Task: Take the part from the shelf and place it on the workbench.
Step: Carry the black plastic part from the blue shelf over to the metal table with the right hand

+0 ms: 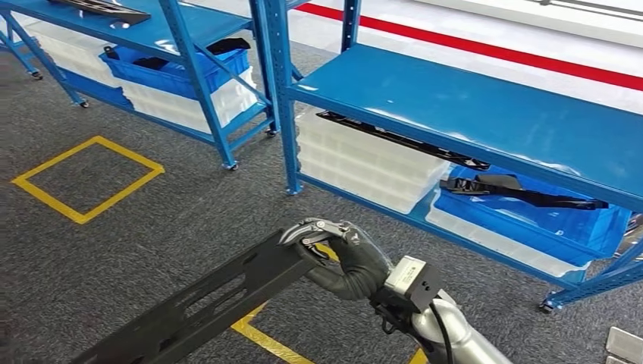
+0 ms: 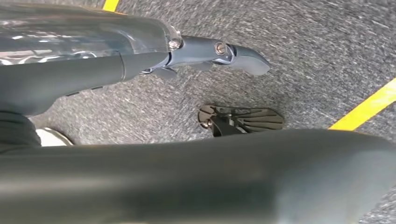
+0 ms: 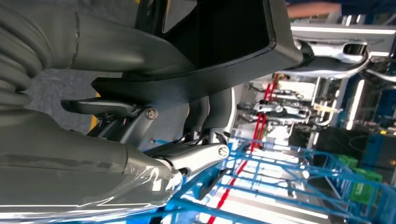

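Head view. The right hand (image 1: 334, 246) grips one end of the part (image 1: 197, 303), a long black slotted bracket, fingers wrapped over its upper edge. The part runs from the hand toward 8 o'clock and leaves the picture at the lower edge, well above the grey floor (image 1: 152, 227). An end grip probably lets the length trail clear of the body; it also leaves the far end free to swing.

Right wrist view. The same hold appears close up: the thumb and dark fingers (image 3: 196, 156) clamp the black edge of the part (image 3: 224, 37).

Left wrist view. The left hand (image 2: 219, 53) hangs over the floor, a dark finger extended and nothing visibly in it; it is open.

Surroundings. A blue shelf (image 1: 485, 114) stands at 1 o'clock, with white crates (image 1: 364, 163) and a blue bin (image 1: 523, 216) of similar black parts beneath it. A second shelf (image 1: 174, 45) stands at 11 o'clock. Yellow floor tape (image 1: 83, 178) marks a square at 9 o'clock.

Judgement. The part seems already off the shelf and in transit; no worktop is in sight. The shelf uprights lie nearest the part's sweep and could catch it in a turn.
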Robot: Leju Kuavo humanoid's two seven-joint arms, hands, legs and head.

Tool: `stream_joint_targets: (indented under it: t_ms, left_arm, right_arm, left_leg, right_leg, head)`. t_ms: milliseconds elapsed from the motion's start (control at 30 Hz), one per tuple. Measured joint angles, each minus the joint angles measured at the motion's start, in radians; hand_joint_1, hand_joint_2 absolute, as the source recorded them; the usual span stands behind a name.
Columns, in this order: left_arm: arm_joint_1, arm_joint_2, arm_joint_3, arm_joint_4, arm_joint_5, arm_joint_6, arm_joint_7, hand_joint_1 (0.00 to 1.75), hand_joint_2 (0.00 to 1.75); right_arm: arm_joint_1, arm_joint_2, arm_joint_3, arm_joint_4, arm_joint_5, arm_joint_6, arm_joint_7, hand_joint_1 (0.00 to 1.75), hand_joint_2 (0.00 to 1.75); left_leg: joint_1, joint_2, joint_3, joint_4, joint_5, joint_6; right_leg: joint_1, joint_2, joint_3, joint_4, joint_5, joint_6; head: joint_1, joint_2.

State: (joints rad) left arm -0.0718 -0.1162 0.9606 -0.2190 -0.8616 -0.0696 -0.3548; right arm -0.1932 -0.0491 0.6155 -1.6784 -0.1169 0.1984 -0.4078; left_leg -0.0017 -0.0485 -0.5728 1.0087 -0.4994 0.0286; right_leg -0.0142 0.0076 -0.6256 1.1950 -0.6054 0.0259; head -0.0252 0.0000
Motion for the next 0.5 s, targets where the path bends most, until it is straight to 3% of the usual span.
stream_joint_targets:
  t_ms: [67, 133, 200, 267, 333, 400, 433, 467, 500]
  left_arm:
    - [-0.005, -0.007, 0.000, 0.000, -0.001, 0.001, 0.000, 0.00, 1.75]
    - [-0.011, -0.015, 0.000, 0.000, -0.003, -0.001, -0.001, 0.00, 1.75]
    - [-0.013, -0.021, 0.000, 0.000, -0.008, -0.002, -0.001, 0.00, 1.75]
    - [-0.015, -0.027, -0.001, 0.001, -0.012, -0.003, -0.002, 0.00, 1.75]
    - [-0.022, -0.031, -0.001, 0.001, -0.014, -0.003, -0.002, 0.00, 1.75]
    - [-0.025, -0.032, -0.001, 0.001, -0.016, -0.003, -0.003, 0.00, 1.75]
    - [-0.025, -0.032, -0.001, 0.001, -0.016, -0.003, -0.003, 0.00, 1.75]
    - [-0.024, -0.032, -0.001, 0.001, -0.016, -0.002, -0.003, 0.00, 1.75]
    - [-0.023, -0.032, -0.001, 0.001, -0.015, 0.000, -0.003, 0.00, 1.75]
  right_arm:
    - [0.002, -0.001, 0.002, 0.001, -0.003, 0.004, 0.000, 1.75, 1.75]
    - [0.008, -0.002, 0.006, 0.002, -0.006, 0.008, 0.000, 1.75, 1.75]
    - [0.013, -0.001, 0.012, 0.003, -0.007, 0.009, 0.001, 1.75, 1.75]
    - [0.015, 0.001, 0.016, 0.003, -0.007, 0.010, 0.000, 1.75, 1.75]
    - [0.018, 0.002, 0.018, 0.004, -0.008, 0.010, 0.000, 1.75, 1.75]
    - [0.020, 0.001, 0.018, 0.006, -0.008, 0.010, 0.000, 1.75, 1.75]
    - [0.020, 0.001, 0.018, 0.006, -0.008, 0.010, 0.000, 1.75, 1.75]
    - [0.020, 0.001, 0.018, 0.006, -0.008, 0.011, 0.001, 1.75, 1.75]
    - [0.018, 0.000, 0.018, 0.006, -0.008, 0.011, 0.002, 1.75, 1.75]
  left_leg:
    - [0.000, -0.023, -0.003, 0.006, -0.002, -0.005]
    - [0.003, -0.043, -0.013, 0.010, -0.001, -0.015]
    - [0.007, -0.058, -0.019, 0.010, 0.000, -0.027]
    - [0.006, -0.035, -0.034, 0.041, -0.022, -0.037]
    - [0.007, 0.013, -0.087, 0.151, -0.080, -0.048]
    - [0.013, 0.034, -0.149, 0.274, -0.123, -0.057]
    - [0.015, 0.038, -0.159, 0.293, -0.121, -0.060]
    - [0.017, 0.041, -0.147, 0.270, -0.099, -0.060]
    - [0.018, 0.049, -0.116, 0.209, -0.064, -0.060]
  right_leg:
    - [-0.003, 0.041, 0.055, -0.129, 0.057, -0.006]
    - [-0.003, 0.066, 0.072, -0.174, 0.063, -0.013]
    - [-0.003, 0.049, 0.074, -0.180, 0.065, -0.021]
    - [-0.007, 0.024, 0.079, -0.185, 0.068, -0.032]
    - [-0.008, -0.003, 0.082, -0.188, 0.067, -0.038]
    - [-0.007, -0.030, 0.082, -0.187, 0.064, -0.039]
    - [-0.007, -0.042, 0.083, -0.187, 0.062, -0.038]
    - [-0.008, -0.053, 0.086, -0.187, 0.059, -0.036]
    - [-0.008, -0.064, 0.090, -0.187, 0.056, -0.033]
  head:
    - [0.000, 0.000]
    - [0.000, 0.000]
    - [0.000, 0.000]
    - [-0.002, 0.000]
    - [-0.004, 0.000]
    - [-0.004, 0.000]
    - [-0.004, 0.000]
    - [-0.004, 0.000]
    - [-0.004, 0.000]
